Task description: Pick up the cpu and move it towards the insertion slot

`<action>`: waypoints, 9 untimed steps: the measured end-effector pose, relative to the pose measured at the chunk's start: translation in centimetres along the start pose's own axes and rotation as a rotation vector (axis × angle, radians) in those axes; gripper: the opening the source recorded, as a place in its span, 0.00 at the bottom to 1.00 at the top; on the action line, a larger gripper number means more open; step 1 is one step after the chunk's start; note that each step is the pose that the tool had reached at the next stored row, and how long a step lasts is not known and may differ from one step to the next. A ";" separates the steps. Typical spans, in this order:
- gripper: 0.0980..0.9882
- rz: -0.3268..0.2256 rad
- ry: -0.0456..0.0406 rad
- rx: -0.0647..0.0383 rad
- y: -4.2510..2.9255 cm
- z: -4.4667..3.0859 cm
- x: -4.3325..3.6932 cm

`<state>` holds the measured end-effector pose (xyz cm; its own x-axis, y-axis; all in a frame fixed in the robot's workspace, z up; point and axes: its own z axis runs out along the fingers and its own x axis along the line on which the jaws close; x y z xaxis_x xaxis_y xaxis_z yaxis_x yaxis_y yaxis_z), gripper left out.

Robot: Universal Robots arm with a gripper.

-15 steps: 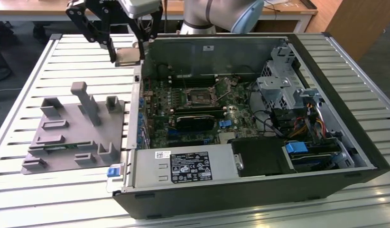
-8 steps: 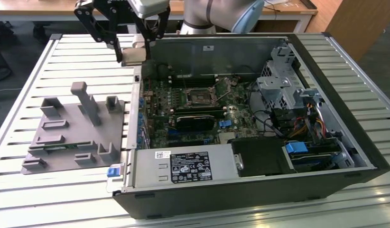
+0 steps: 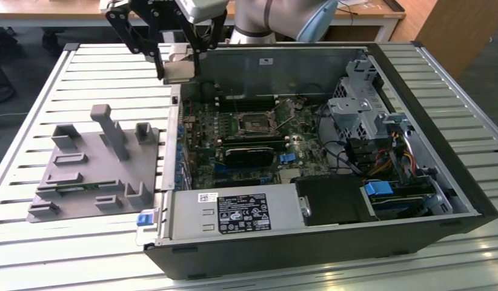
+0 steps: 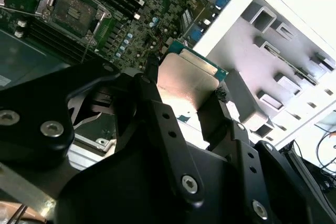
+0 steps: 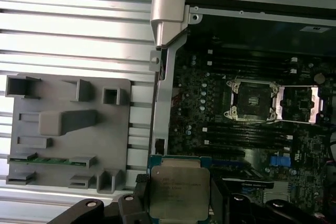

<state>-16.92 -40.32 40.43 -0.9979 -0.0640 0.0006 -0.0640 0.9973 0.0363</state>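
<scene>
Gripping the cpu (image 5: pixel 178 191) by two opposite edges, the black gripper (image 5: pixel 178 203) hangs in the air above the open computer case (image 3: pixel 443 200), near its side wall, in the exterior view. Both wrist views show the chip's silver top clamped between the fingers (image 4: pixel 157 114). The insertion slot (image 5: pixel 253 99) sits open on the green motherboard (image 5: pixel 210 129), well apart from the chip. A grey plastic fixture (image 3: pixel 87 176) lies beside the case on the slatted table (image 3: pixel 39 242).

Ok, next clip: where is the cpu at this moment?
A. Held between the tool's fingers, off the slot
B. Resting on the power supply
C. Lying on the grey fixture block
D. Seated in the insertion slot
A: in both wrist views the cpu sits clamped in the tool, while the insertion slot on the board stands bare and apart from it.
</scene>
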 end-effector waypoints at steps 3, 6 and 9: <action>0.51 0.000 0.0001 0.000 -0.03 -0.01 -0.42; 0.51 0.000 0.0000 0.000 -0.07 -0.01 -1.07; 0.51 0.000 0.0000 0.000 -0.10 0.00 -1.58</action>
<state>-15.33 -40.32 40.43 -0.9980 -0.0638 0.0006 -0.0637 0.9973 0.0363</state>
